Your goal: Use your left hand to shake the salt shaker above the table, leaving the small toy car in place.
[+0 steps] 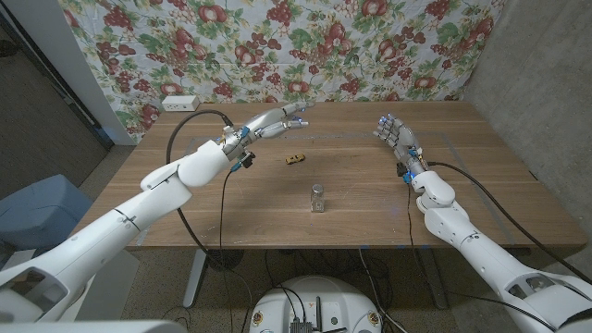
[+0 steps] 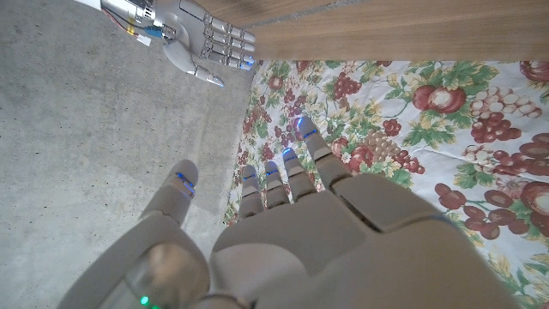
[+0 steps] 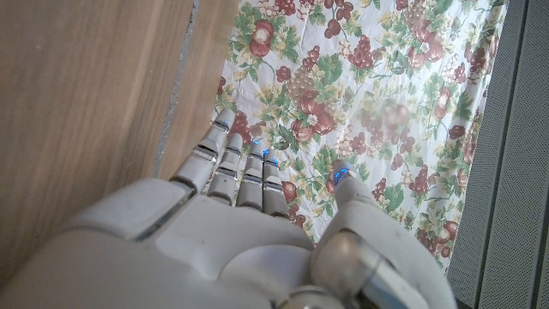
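A small clear salt shaker [image 1: 317, 198] with a metal cap stands upright near the middle of the wooden table [image 1: 240, 217]. A small yellow toy car [image 1: 294, 158] sits a little behind it and to its left. My left hand [image 1: 275, 123] hovers over the table's back left part, fingers stretched out and apart, holding nothing; it is behind and left of the car. In the left wrist view my left hand [image 2: 283, 232] points at the flowered cloth, and my right hand [image 2: 206, 41] shows far off. My right hand [image 1: 394, 135] is raised at the back right, fingers apart and empty, as also seen in the right wrist view [image 3: 249, 215].
A flowered cloth [image 1: 305, 46] hangs behind the table. A white power strip [image 1: 179, 103] lies at the table's back left corner. A black cable [image 1: 199, 116] loops off my left arm. A grey wall [image 1: 546, 83] stands on the right.
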Motion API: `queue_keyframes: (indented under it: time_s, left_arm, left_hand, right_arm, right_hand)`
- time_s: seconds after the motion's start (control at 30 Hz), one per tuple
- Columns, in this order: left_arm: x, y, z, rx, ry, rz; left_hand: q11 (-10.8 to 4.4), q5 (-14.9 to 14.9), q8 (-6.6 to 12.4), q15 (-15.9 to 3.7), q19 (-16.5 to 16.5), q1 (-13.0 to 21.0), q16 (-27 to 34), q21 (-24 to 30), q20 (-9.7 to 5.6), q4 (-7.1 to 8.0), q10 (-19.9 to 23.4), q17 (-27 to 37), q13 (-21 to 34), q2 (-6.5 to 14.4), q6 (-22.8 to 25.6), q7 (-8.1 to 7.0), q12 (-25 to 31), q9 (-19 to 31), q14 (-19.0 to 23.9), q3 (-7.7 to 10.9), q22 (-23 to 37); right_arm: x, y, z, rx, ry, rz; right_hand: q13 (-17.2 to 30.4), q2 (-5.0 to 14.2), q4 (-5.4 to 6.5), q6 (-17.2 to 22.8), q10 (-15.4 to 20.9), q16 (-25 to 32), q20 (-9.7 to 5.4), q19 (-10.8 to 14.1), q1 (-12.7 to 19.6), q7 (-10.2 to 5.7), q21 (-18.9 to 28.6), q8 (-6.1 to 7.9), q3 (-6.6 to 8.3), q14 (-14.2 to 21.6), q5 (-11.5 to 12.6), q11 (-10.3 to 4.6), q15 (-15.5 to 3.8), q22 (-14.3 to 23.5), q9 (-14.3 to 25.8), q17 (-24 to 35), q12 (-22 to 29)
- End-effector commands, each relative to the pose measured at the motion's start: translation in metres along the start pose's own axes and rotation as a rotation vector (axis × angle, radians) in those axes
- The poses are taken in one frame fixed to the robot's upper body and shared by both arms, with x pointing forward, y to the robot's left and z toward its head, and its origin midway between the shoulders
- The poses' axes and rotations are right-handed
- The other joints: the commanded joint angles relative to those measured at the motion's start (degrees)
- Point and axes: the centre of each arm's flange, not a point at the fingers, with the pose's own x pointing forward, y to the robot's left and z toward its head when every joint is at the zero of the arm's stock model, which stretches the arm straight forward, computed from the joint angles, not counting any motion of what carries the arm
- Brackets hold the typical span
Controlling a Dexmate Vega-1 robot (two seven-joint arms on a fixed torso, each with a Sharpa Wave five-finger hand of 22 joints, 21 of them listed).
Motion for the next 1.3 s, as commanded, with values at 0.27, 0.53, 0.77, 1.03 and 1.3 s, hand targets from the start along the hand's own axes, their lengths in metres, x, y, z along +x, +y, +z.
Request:
queue_keyframes:
  time_s: [0.27, 0.53, 0.77, 1.03, 1.3]
  left_arm:
    - [0.004, -0.008, 0.016, 0.039, -0.037, -0.098]
    - [0.002, -0.014, 0.022, 0.046, -0.043, -0.132]
    - [-0.002, -0.017, 0.027, 0.051, -0.033, -0.144]
    - [-0.007, -0.022, 0.028, 0.053, -0.013, -0.153]
    - [-0.012, -0.026, 0.031, 0.066, 0.0, -0.167]
  left_hand:
    - [-0.11, -0.14, -0.1, -0.25, 0.61, -0.81, -0.12, -0.14, -0.11, -0.3, 0.69, 0.31, 0.16, 0.07, 0.49, 0.16, -0.02, 0.22, 0.23, 0.09, 0.14]
    - [-0.22, -0.14, -0.12, -0.24, 0.67, -0.89, -0.12, -0.21, -0.13, -0.37, 0.79, 0.31, 0.17, 0.04, 0.53, 0.19, -0.05, 0.23, 0.33, 0.08, 0.14]
    - [-0.2, -0.14, -0.14, -0.27, 0.71, -0.96, -0.14, -0.27, -0.11, -0.43, 0.83, 0.32, 0.17, 0.02, 0.54, 0.16, -0.09, 0.24, 0.37, 0.07, 0.15]
    - [-0.31, -0.14, -0.16, -0.24, 0.74, -0.89, -0.21, -0.35, -0.12, -0.62, 0.83, 0.27, 0.18, -0.03, 0.55, 0.29, -0.15, 0.24, 0.32, 0.09, 0.15]
    - [-0.29, -0.15, -0.18, -0.33, 0.76, -0.72, -0.24, -0.43, -0.13, -0.92, 0.84, 0.22, 0.19, -0.12, 0.56, 0.24, -0.21, 0.25, 0.35, 0.09, 0.14]
  right_arm:
    - [-0.014, 0.001, 0.0, 0.005, -0.021, -0.005]
    - [-0.022, 0.001, -0.001, 0.008, -0.027, -0.012]
    - [-0.026, 0.002, -0.002, 0.009, -0.027, -0.005]
    - [-0.027, 0.004, -0.003, 0.011, -0.032, 0.007]
    - [-0.03, 0.006, -0.004, 0.013, -0.035, 0.012]
  right_hand:
    - [-0.04, 0.17, -0.39, 0.59, 0.56, 0.33, -0.05, 0.41, 0.33, -0.17, -0.45, 0.06, 0.28, 0.04, 0.3, 0.3, -0.09, 0.2, 0.27, 0.17, 0.26]
    - [-0.04, 0.19, -0.47, 0.6, 0.62, 0.38, -0.03, 0.5, 0.28, -0.2, -0.59, 0.04, 0.28, 0.1, 0.34, 0.28, -0.02, 0.2, 0.27, 0.14, 0.25]
    - [-0.04, 0.22, -0.53, 0.65, 0.68, 0.4, -0.07, 0.56, 0.22, -0.23, -0.72, 0.05, 0.29, 0.08, 0.38, 0.26, -0.11, 0.21, 0.27, 0.12, 0.25]
    - [-0.04, 0.24, -0.58, 0.68, 0.74, 0.42, -0.02, 0.63, 0.18, -0.22, -0.82, 0.05, 0.29, 0.08, 0.4, 0.24, -0.12, 0.21, 0.28, 0.1, 0.25]
    - [-0.04, 0.24, -0.65, 0.75, 0.86, 0.46, 0.02, 0.69, 0.14, -0.21, -0.95, 0.06, 0.3, 0.12, 0.43, 0.3, -0.11, 0.22, 0.28, 0.07, 0.27]
